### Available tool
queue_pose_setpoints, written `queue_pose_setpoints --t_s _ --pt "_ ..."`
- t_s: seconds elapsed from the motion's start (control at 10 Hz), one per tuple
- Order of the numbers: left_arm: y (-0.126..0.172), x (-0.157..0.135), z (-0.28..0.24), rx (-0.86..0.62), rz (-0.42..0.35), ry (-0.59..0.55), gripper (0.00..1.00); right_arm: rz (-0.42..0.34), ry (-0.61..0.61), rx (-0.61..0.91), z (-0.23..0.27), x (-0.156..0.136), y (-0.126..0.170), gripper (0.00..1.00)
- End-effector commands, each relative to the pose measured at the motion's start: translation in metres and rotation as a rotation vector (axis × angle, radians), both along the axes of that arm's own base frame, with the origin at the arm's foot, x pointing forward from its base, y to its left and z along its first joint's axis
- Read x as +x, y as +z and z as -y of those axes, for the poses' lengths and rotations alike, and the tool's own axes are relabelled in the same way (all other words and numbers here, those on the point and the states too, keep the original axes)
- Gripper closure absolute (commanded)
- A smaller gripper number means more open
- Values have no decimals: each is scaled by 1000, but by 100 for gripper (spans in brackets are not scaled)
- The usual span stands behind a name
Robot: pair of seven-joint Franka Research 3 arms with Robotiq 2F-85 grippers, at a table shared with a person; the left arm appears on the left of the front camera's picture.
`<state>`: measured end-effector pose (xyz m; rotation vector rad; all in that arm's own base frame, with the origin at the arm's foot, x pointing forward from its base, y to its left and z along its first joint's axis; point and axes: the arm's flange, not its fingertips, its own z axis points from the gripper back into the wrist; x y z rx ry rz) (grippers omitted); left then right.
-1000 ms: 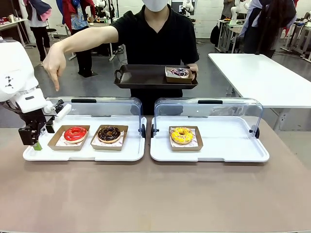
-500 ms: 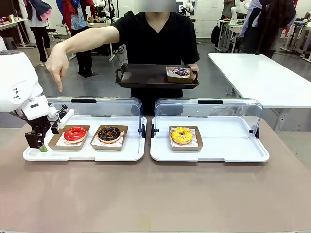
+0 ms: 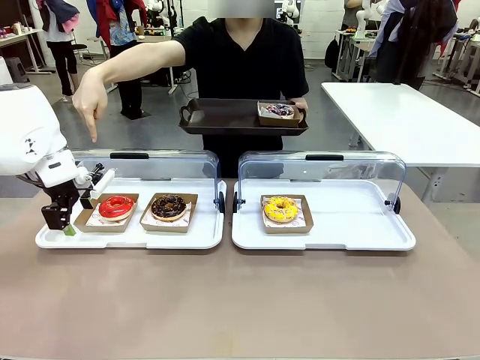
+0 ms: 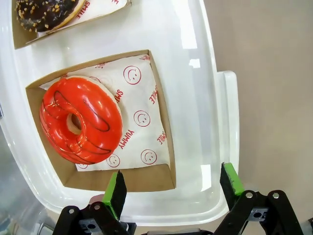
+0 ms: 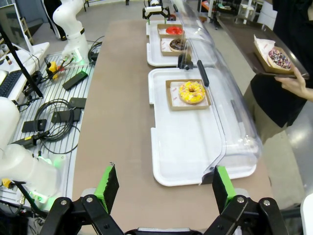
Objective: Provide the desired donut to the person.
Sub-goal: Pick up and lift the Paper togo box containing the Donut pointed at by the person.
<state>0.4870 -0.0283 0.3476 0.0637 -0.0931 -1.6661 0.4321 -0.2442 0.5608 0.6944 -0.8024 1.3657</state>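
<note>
Robotics lab: open hall, white work tables point(image 3: 405, 120), loose cables point(image 5: 55, 113) and keyboard point(image 5: 11, 82) on metal side rack point(image 5: 83, 122)

Red-glazed donut point(image 4: 80, 120), one, in cardboard box point(image 4: 146, 177) on white tray point(image 4: 188, 98); chocolate donut point(image 4: 44, 12) alongside; left gripper point(image 4: 173, 185) spread wide, empty.

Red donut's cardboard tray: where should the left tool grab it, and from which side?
Probably pinch the upright wall of the cardboard tray, not the glazed red donut. Come from above at the end facing the open left tool, near the corner where bare liner paper leaves room for a finger inside the wall.
</note>
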Motion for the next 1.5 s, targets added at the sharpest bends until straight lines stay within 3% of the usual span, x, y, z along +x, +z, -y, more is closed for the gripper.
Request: queue_pose_setpoints --t_s 0.0,1.3,1.4 --pt "-2 15 -4 -12 7 -12 0 -7 9 -12 -1 -2 -1 0" --pt "-22 32 -6 -34 -39 -3 0 -7 9 -12 -1 -2 -1 0" --pt "-24 31 -6 -33 -37 -1 10 -7 9 -12 -1 -2 -1 0"
